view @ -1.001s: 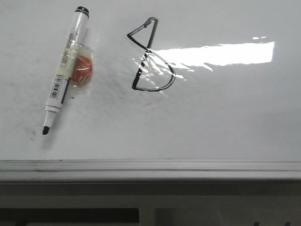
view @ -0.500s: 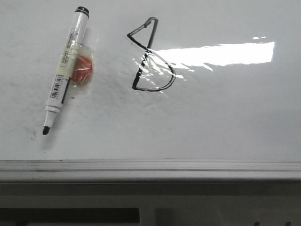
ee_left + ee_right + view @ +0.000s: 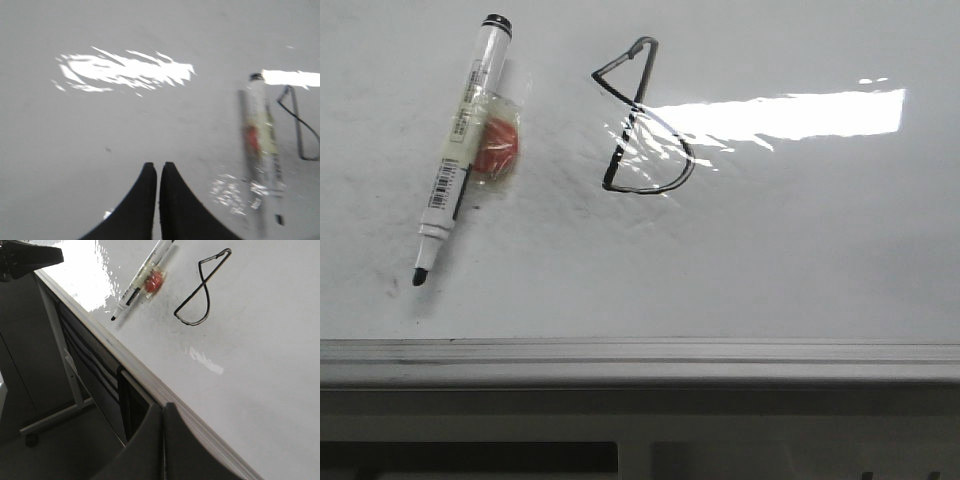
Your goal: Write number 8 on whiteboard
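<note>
**Figure drawn, marker down, both arms clear**

The number 8 [image 3: 642, 118] stands complete on the whiteboard [image 3: 800, 260], toward the far side, its long axis running near to far. The marker [image 3: 460, 150] lies uncapped just left of it, tip pointing near. The left gripper [image 3: 158, 172] hovers closed and empty left of the marker (the nearer arm); the right gripper [image 3: 163, 412], also closed and empty, hangs off the board's near edge.

A dark floor [image 3: 30, 450] lies beneath a grey metal frame leg [image 3: 60, 347], under bright overhead glare.
</note>
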### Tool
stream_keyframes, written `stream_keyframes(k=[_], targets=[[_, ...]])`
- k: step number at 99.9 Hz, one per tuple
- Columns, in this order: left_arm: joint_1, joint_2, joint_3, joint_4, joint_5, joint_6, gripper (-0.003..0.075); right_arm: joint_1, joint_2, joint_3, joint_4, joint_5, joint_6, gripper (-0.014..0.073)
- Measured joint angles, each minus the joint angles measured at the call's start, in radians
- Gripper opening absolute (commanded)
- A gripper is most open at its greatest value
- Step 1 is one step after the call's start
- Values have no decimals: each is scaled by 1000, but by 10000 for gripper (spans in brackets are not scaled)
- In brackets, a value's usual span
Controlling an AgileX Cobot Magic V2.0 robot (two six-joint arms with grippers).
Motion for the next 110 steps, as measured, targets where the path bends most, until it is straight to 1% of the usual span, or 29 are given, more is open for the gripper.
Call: stream_keyframes(k=[11,19,31,40,49,62,76,110], targets=[[165,-69,0,29,46,0,-20,0,0,0,0,0,0,-63],[270,-104,0,36,111,0,-20,0,0,0,0,0,0,-64],[375,-112,0,41,235,0,-20,0,0,0,0,0,0,-64],[423,-112,0,41,286,0,-20,0,0,0,0,0,0,-64],[441,-112,0,43,310,0,-20,0,0,0,0,0,0,-64],[444,-112,0,43,392,21,-20,0,0,0,0,0,0,-64],[444,-112,0,43,396,62,-20,0,0,0,0,0,0,-64],[444,-112,0,43,397,71,-20,0,0,0,0,0,0,-64]])
